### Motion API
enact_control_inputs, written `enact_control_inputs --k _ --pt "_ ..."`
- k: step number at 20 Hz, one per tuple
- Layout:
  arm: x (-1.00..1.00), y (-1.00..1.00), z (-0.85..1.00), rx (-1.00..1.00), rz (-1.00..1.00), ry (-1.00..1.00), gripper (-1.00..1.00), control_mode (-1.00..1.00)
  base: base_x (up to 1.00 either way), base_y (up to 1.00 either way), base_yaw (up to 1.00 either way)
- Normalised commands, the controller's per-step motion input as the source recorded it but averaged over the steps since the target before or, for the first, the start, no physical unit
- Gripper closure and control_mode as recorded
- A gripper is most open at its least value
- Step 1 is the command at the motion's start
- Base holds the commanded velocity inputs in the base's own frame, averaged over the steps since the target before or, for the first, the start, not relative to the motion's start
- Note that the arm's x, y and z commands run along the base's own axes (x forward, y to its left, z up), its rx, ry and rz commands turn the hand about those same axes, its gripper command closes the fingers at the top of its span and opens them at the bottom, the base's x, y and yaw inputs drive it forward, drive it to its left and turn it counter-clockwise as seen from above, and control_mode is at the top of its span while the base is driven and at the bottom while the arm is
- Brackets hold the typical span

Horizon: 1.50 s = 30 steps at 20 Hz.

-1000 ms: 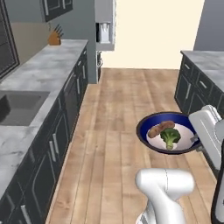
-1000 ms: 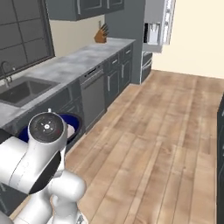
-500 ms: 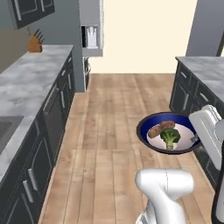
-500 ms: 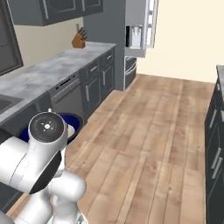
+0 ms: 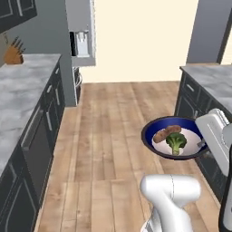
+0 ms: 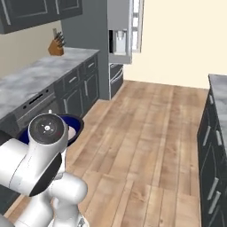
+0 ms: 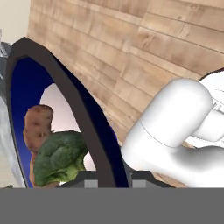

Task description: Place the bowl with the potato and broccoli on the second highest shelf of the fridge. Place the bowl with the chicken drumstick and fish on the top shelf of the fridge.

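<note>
The gripper (image 7: 113, 177) is clamped on the near rim of the bowl (image 5: 174, 137), one finger on each side of the rim wall, jaws drawn narrow around it. In the hand view the rim runs as a dark arc from the fingertips up toward the top left, with the blue wall and white inside to its left. Inside lie the potato (image 7: 37, 127), brown and oblong, and the broccoli (image 7: 59, 157), touching it and nearer the fingers.

In the left base view the bowl is carried level above the wooden floor (image 5: 113, 136), just left of the white hand, potato (image 5: 166, 133) behind broccoli (image 5: 176, 142). In the right base view part of the bowl (image 6: 73, 126) shows behind the arm's round joint.

Dark cabinets with a grey counter (image 5: 22, 95) run along the left; a knife block (image 5: 12, 54) stands at its far end. A second counter (image 5: 210, 79) lines the right side. Further off on the left stands the fridge (image 6: 120, 31), its grey door carrying a dispenser (image 6: 119, 42). Its shelves cannot be made out.
</note>
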Motion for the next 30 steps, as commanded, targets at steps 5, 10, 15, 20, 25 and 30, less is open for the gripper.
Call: enact_control_inputs --k 5,10,15,20,25,30 --pt "0.00 0.00 0.00 0.00 0.00 0.00 1.00 1.00 1.00 -0.59 -0.11" --pt "0.00 0.00 0.00 0.00 0.00 0.00 1.00 1.00 1.00 -0.47 -0.06" --pt "0.00 0.00 0.00 0.00 0.00 0.00 1.00 1.00 1.00 -0.23 0.00" --pt "0.00 0.00 0.00 0.00 0.00 0.00 1.00 1.00 1.00 -0.33 -0.01" --pt "0.00 0.00 0.00 0.00 0.00 0.00 1.00 1.00 1.00 -0.51 -0.01" --pt "0.00 0.00 0.00 0.00 0.00 0.00 1.00 1.00 1.00 -0.52 -0.01"
